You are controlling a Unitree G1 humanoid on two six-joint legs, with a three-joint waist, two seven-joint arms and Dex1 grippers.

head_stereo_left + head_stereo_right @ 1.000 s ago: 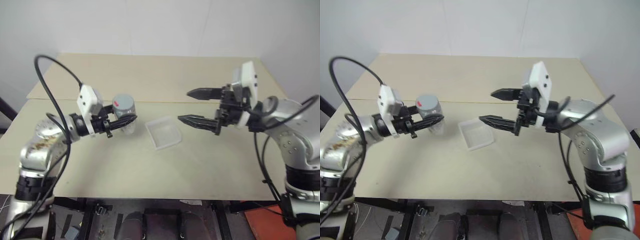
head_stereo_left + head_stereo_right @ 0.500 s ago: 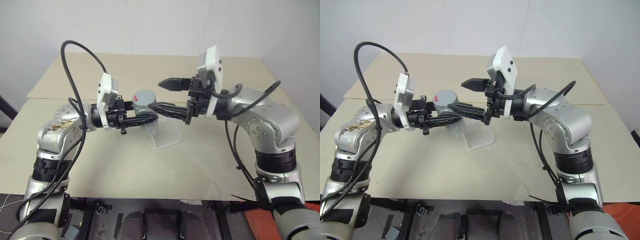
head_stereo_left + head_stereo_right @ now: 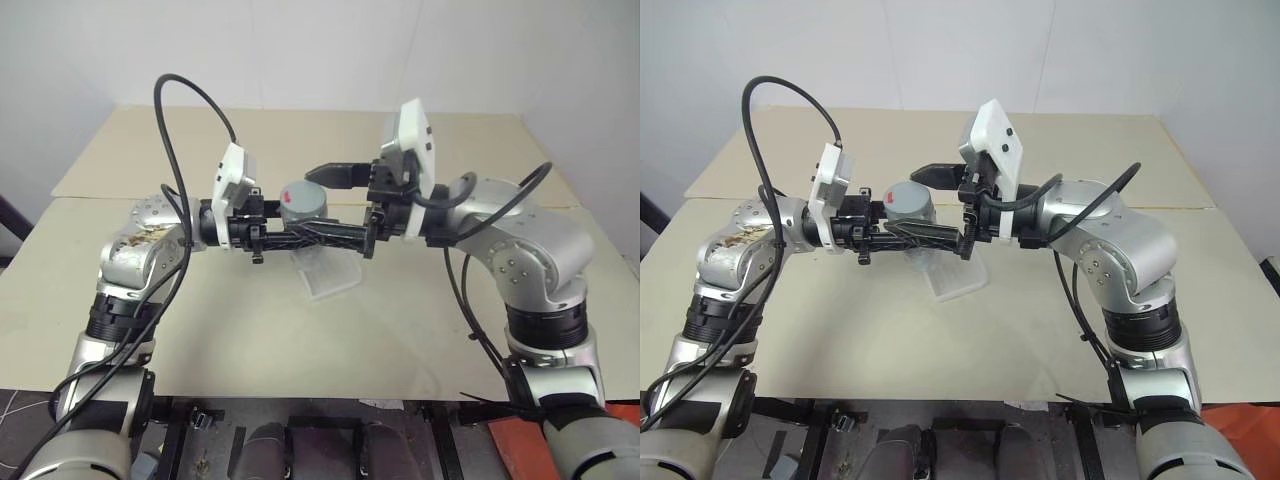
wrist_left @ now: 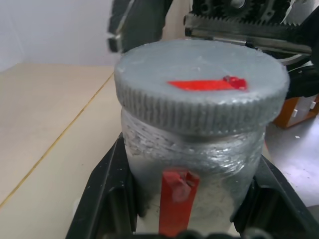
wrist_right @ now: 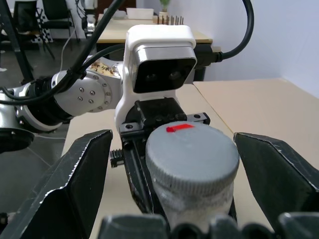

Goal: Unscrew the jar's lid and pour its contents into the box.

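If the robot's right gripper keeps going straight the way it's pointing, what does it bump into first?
Probably the lid of the jar. The right gripper points straight at it, its open fingers standing either side of the lid, which the left gripper holds up.

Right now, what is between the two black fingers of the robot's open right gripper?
The round grey lid with a small red mark, atop the silvery jar. In the right wrist view the right gripper straddles it, gaps either side.

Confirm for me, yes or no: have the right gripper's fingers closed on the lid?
No: in the right wrist view the right gripper stands open, its fingers well clear on either side of the lid.
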